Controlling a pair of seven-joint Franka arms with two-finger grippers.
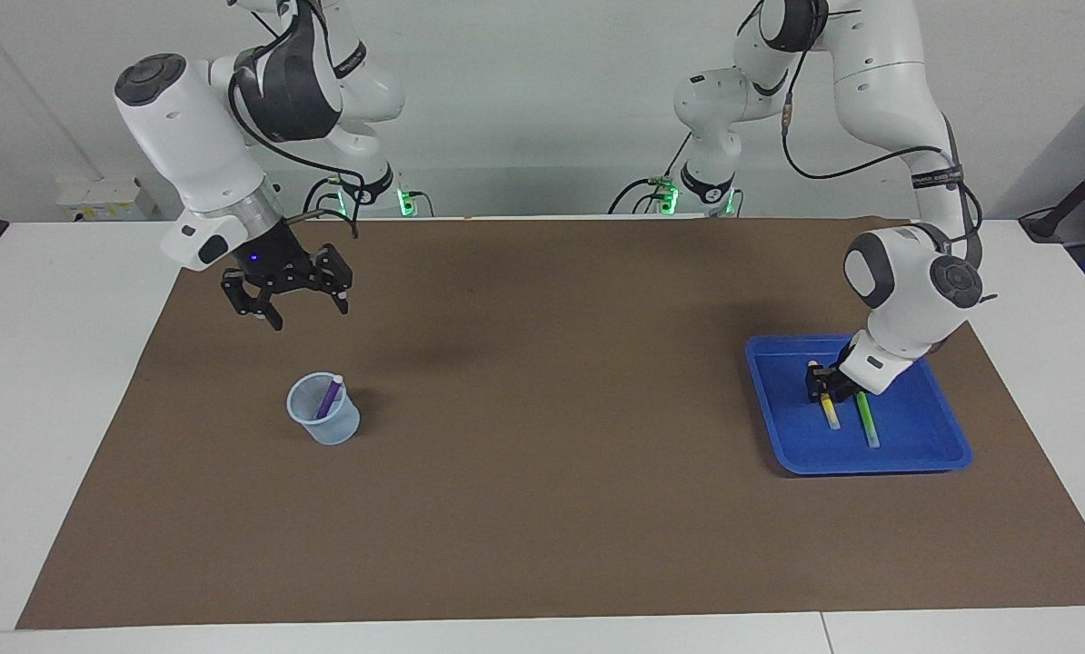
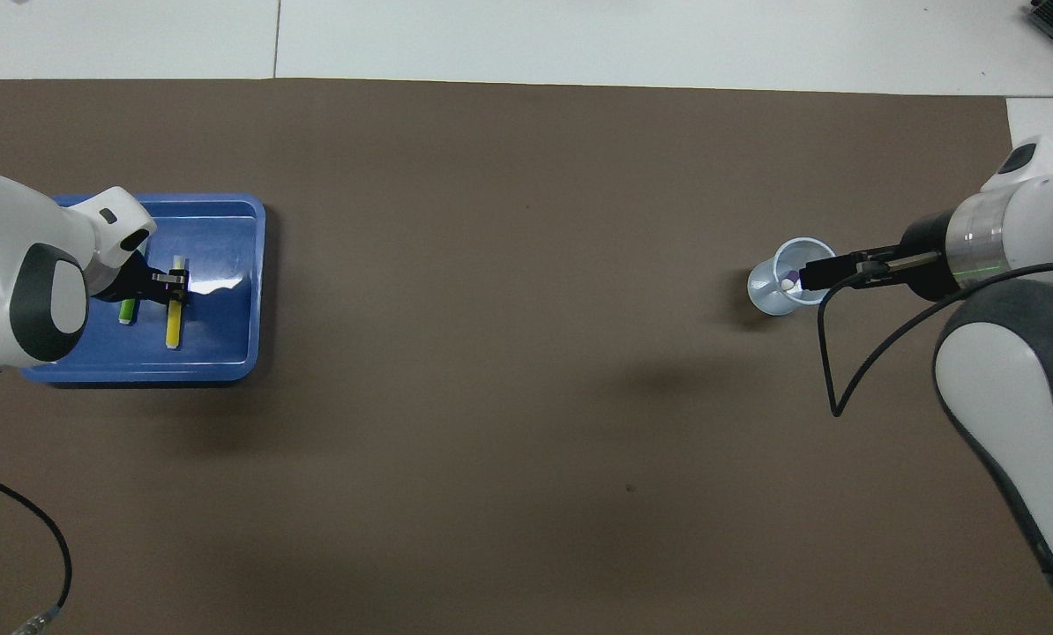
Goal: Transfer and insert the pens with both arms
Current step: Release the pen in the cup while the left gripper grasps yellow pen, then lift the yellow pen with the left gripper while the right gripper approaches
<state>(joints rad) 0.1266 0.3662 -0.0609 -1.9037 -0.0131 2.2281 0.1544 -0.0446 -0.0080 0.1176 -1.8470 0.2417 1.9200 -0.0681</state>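
Three pens on the table, two arms over them. Left gripper is down in the blue tray at the left arm's end of the brown mat, its fingers closing around the yellow pen near that pen's middle. The rest of the yellow pen lies flat on the tray floor, running out from under the gripper mostly toward the robots. Green pen lies flat just beside the gripper, roughly parallel to the yellow one and not touching it, on the side toward the tray's outer edge.

Right gripper hangs in the air at the right arm's end of the mat, fingers spread wide, holding nothing. Below it and a little farther from the robots stands a clear plastic cup, upright on the mat. The purple pen stands in the cup, leaning against the rim, pale tip up. From overhead the right gripper overlaps the cup's rim; the facing view shows it well above the cup, not touching
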